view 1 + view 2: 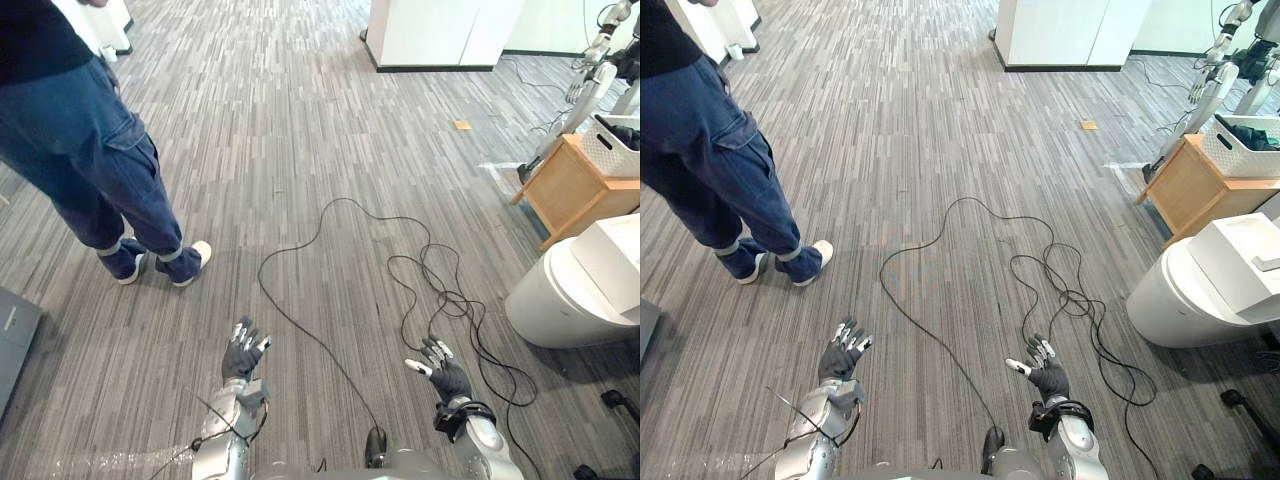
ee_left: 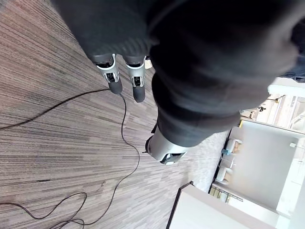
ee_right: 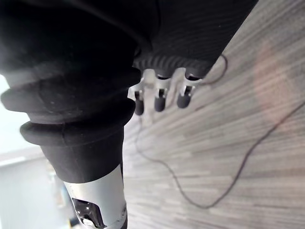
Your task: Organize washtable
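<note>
Nearest, the left hand [image 1: 243, 352] and the right hand [image 1: 445, 375] are held over the carpet [image 1: 300, 200] with fingers spread straight, and nothing is grasped. The tidying is judged not yet begun. The work is presumed to lie to the right, by the toilet [image 1: 570, 290], the wooden stand [image 1: 575, 190] and the white basket [image 1: 615, 150], well apart from both hands.

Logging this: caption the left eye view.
Left hand and right hand open over the floor; person left, toilet right.

Person [image 1: 90, 150] left — toilet [image 1: 560, 290], cabinet [image 1: 570, 190] right
</note>
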